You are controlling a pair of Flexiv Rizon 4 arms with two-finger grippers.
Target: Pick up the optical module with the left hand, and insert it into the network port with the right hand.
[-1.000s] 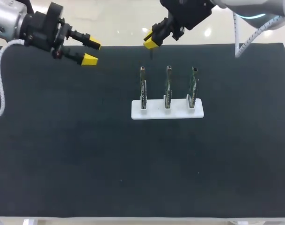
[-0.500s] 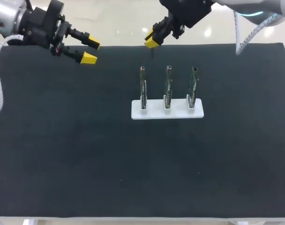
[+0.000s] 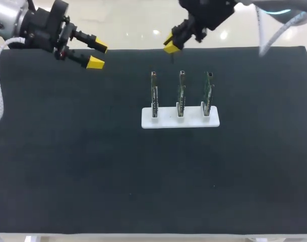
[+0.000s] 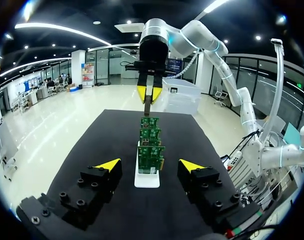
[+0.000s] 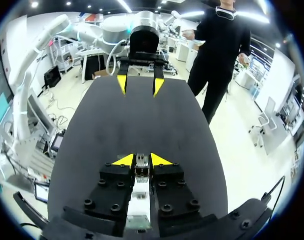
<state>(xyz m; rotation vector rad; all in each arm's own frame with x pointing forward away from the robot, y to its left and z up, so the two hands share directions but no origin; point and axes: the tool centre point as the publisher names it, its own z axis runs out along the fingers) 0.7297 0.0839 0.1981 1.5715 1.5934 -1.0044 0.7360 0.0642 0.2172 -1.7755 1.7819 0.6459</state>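
One slim, silvery optical module (image 5: pixel 141 172), pinched between right gripper (image 3: pixel 170 48) tips above the table's far edge, behind three upright green boards (image 3: pixel 180 96); left gripper (image 3: pixel 99 55) spread, empty.

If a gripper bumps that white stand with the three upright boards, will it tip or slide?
Probably slides before tipping: the white stand is low and wide on the mat. The thin boards stand tall on edge, so a sideways knock may bend or unseat them.
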